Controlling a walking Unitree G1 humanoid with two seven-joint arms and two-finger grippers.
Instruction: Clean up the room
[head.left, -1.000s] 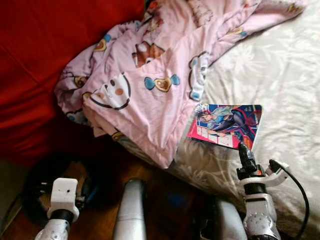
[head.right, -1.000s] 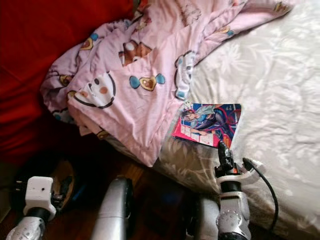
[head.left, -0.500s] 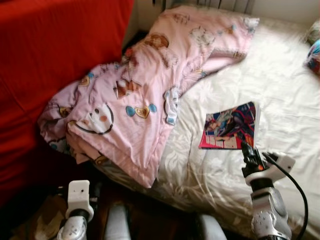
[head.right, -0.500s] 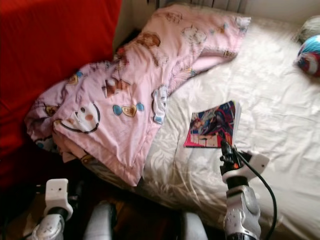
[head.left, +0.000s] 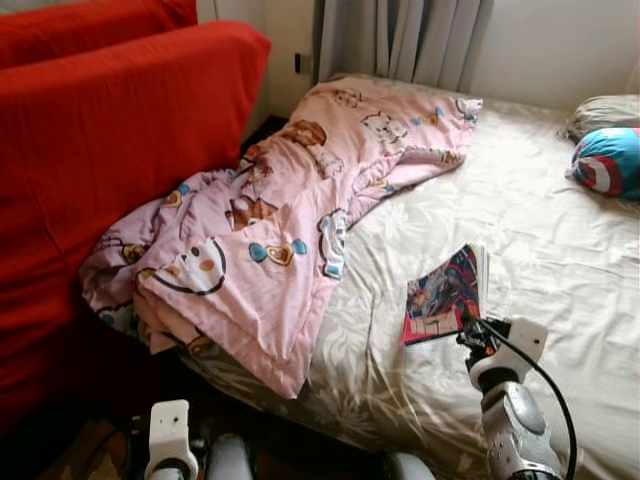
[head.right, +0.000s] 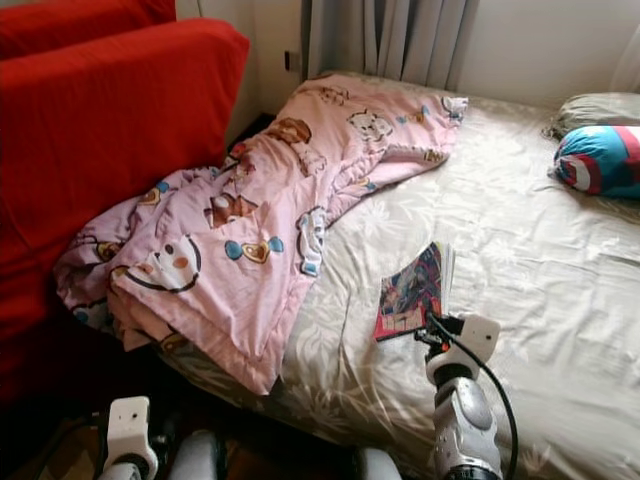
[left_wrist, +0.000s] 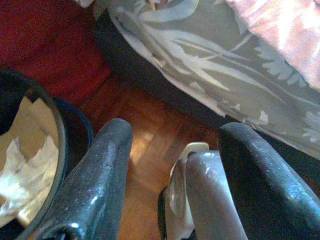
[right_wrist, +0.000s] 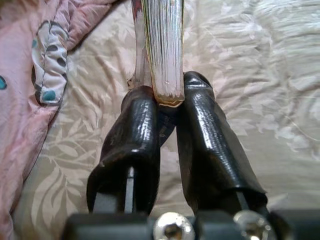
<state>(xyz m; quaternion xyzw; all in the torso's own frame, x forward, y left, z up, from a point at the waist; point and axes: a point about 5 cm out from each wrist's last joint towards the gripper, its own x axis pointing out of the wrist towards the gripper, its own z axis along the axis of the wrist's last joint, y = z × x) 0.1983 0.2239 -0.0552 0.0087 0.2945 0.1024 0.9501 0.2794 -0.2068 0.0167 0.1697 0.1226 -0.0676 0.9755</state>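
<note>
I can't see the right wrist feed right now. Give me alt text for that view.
The right gripper is shut on the bottom edge of a comic book, held edge-on so its page stack shows between the two black fingers. Behind it lies the pale leaf-patterned bedsheet, with the pink cartoon-print blanket bunched to one side.

Bed (head.left: 540, 230) (pink blanket (head.left: 290, 220), pillows (head.left: 605, 160))

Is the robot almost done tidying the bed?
Not nearly. In hand: the right gripper pinches the comic book, tilting it up off the bed sheet. Left: the pink blanket lies crumpled and hangs over the edge. Nothing looks tidied yet.
</note>
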